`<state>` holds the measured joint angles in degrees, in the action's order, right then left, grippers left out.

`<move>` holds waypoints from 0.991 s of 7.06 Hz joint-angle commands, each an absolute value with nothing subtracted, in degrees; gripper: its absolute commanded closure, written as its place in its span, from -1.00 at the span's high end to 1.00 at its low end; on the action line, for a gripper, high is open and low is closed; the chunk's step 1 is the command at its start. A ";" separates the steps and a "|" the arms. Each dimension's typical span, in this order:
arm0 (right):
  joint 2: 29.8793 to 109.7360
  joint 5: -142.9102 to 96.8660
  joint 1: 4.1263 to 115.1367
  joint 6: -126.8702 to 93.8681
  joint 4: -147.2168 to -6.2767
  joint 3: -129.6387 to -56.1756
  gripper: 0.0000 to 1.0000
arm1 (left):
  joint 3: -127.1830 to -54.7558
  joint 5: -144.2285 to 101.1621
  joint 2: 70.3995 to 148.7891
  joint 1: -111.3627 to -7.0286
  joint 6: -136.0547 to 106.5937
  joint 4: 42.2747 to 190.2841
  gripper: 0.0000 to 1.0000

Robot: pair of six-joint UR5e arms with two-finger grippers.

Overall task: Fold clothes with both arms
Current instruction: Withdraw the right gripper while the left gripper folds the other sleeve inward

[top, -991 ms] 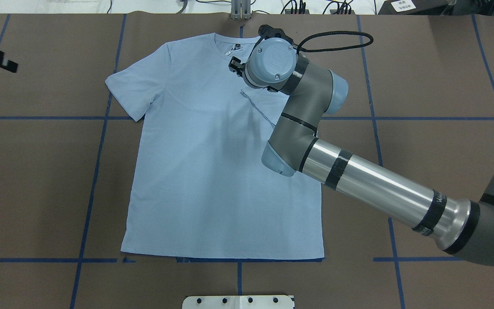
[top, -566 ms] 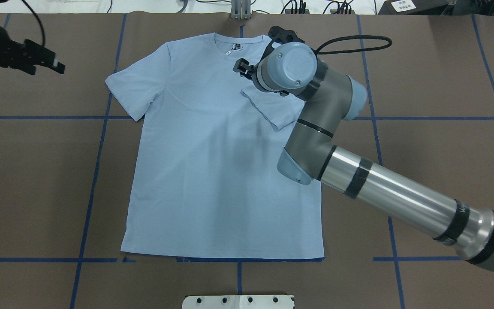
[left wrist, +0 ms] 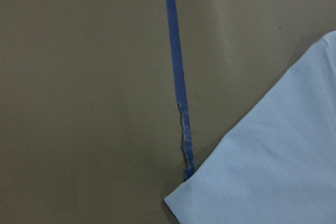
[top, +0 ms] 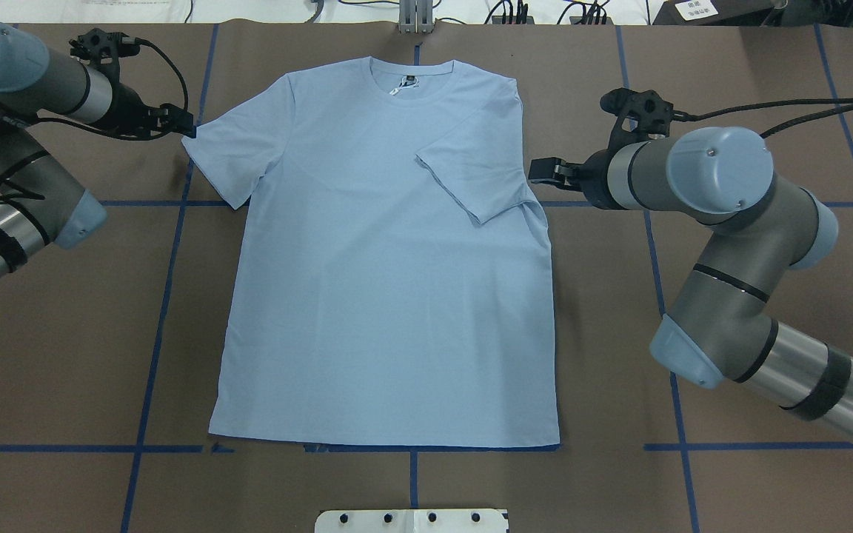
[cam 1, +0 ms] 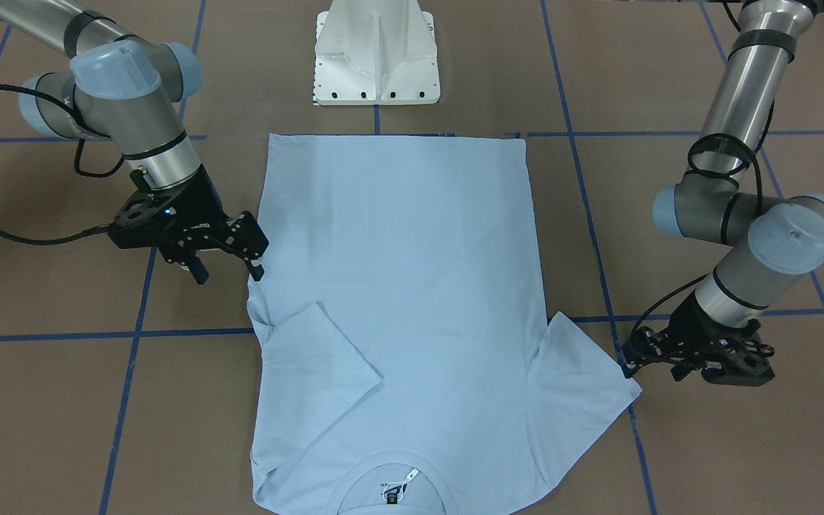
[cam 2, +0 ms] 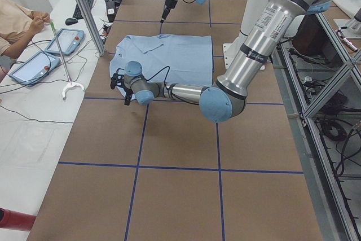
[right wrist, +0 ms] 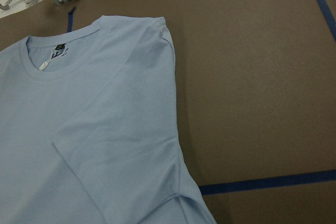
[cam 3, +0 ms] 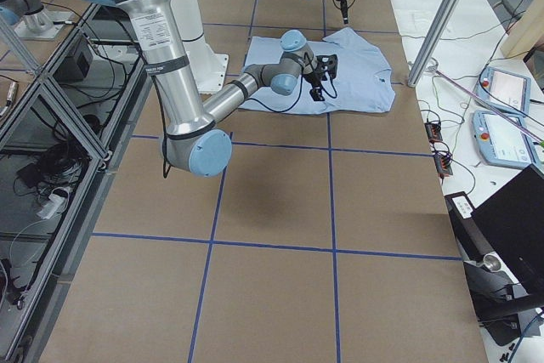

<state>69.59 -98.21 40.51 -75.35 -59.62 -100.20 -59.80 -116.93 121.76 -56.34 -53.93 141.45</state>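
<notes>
Left end effector [top: 188, 131] — wide open — may slip off the thin sleeve corner [top: 198, 145] of the T-shirt [top: 389, 311] at its tip; right end effector [cam 1: 230, 275] gapes empty.

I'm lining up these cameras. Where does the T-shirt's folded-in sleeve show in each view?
Front-facing: folded sleeve, lower left of centre.
Overhead: folded sleeve, upper right of centre.
Exterior left: too small to tell.
Exterior right: too small to tell.
Left wrist: not in it.
Right wrist: folded sleeve, bottom left.
Shared landmark: the collar, near the folded sleeve.
</notes>
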 commanded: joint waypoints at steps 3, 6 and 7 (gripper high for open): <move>72.95 -100.37 43.50 -70.05 -59.50 -101.34 1.00 | -54.95 -113.64 125.05 -54.40 -54.58 141.68 0.25; 72.95 -100.37 43.68 -69.87 -59.50 -101.25 1.00 | -54.84 -113.99 126.47 -54.49 -54.76 141.68 -1.00; 73.04 -100.28 43.68 -69.70 -59.50 -101.16 1.00 | -55.63 -114.26 126.65 -54.49 -54.76 141.59 -1.00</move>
<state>72.97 -100.35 43.65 -69.89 -59.50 -101.26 -55.01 -113.96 126.32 -54.45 -54.74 141.64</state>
